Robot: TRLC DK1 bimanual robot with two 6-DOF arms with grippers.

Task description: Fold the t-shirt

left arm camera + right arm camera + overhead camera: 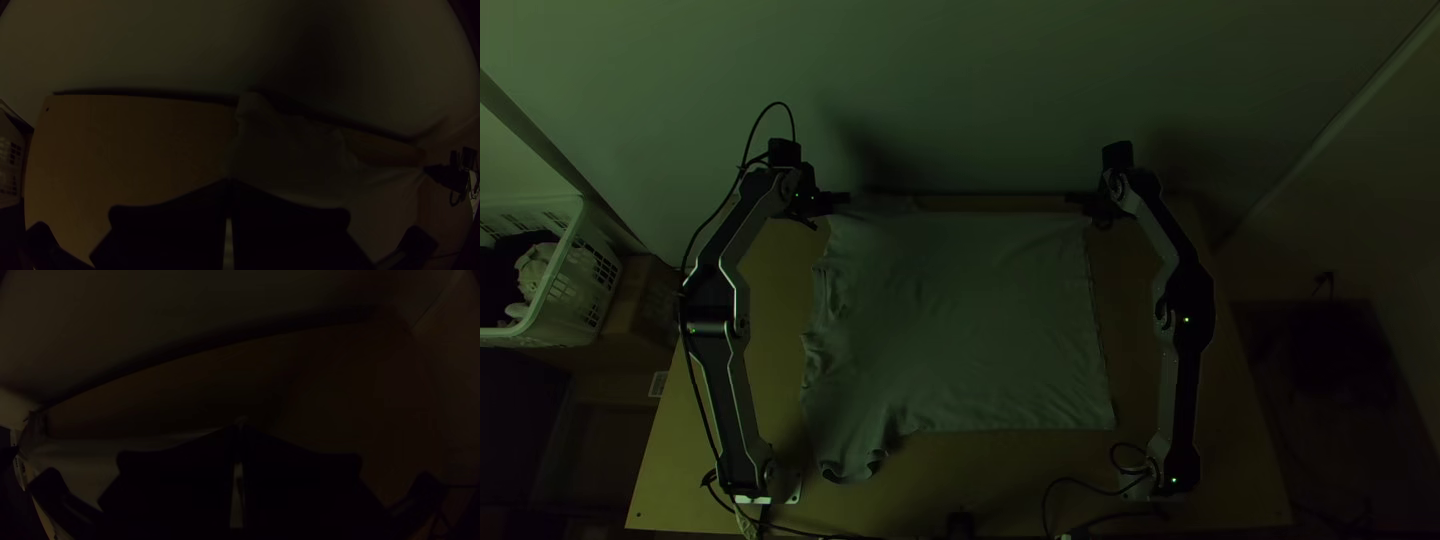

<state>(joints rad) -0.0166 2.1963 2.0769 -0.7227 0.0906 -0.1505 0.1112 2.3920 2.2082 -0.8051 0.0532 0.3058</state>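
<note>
One t-shirt [970, 320], gripped for its first fold

Location: spread on table [770, 300], one sleeve [848, 455] toward the near edge.
Left gripper [842, 198]: clenched on the far side, sleeve end.
Right gripper [1076, 198]: clenched on the far hem corner.
Next, by judgement: both grips carried level toward the near side, laid down, released.

You are viewing a plain, greyish t-shirt [980, 320], which is lying broadly spread on the table [1220, 460]. Its straight hem is running along the right side. Its left border is bunching into small folds, and one rumpled sleeve [848, 450] is projecting toward the table's near edge. Shallow wrinkles are crossing the body.
</note>
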